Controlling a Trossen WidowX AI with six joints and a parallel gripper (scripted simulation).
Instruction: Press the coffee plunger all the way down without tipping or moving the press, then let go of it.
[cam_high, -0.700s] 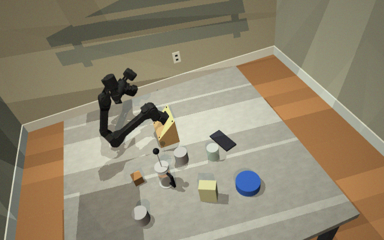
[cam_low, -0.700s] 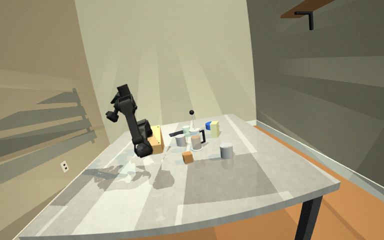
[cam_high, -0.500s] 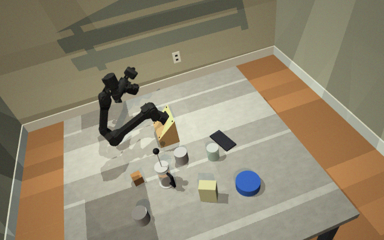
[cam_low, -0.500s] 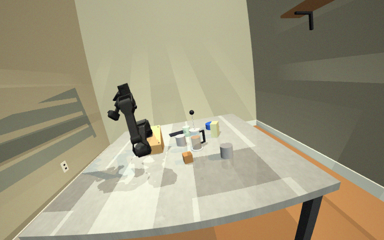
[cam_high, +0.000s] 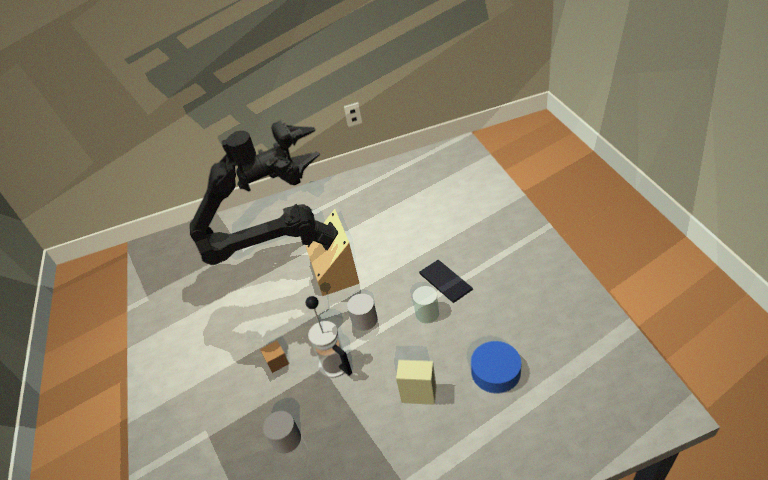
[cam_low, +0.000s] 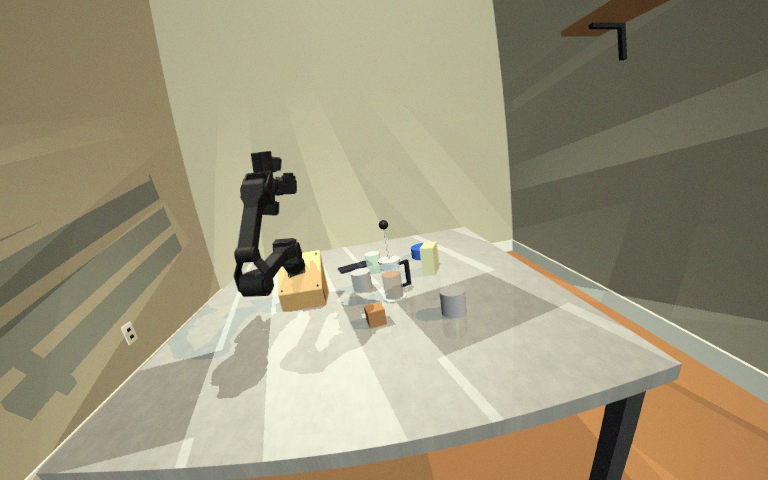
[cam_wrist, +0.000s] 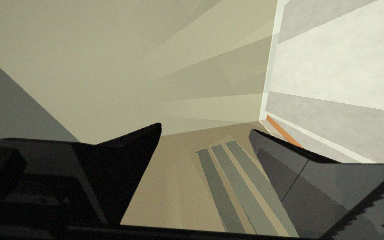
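Observation:
The coffee press (cam_high: 330, 362) (cam_low: 392, 285) stands upright on the table, a glass body with a white lid and a black handle. Its plunger knob (cam_high: 312, 302) (cam_low: 383, 224), a black ball, stands high above the lid on a thin rod. My gripper (cam_high: 317, 142) (cam_wrist: 205, 130) is open and empty, raised in the air well away from the press, toward the wall with the outlet. The wrist view shows both fingers wide apart with only walls and a bit of table beyond them; the press is not in that view.
A grey cylinder (cam_high: 362, 313) (cam_low: 361, 281) stands close beside the press, and an orange cube (cam_high: 275, 357) (cam_low: 375, 315) on its other side. Another grey cylinder (cam_high: 282, 432) (cam_low: 453, 302), a pale green cylinder (cam_high: 425, 305), a yellow block (cam_high: 416, 383), a blue disc (cam_high: 496, 363) and a dark slab (cam_high: 445, 280) stand or lie around.

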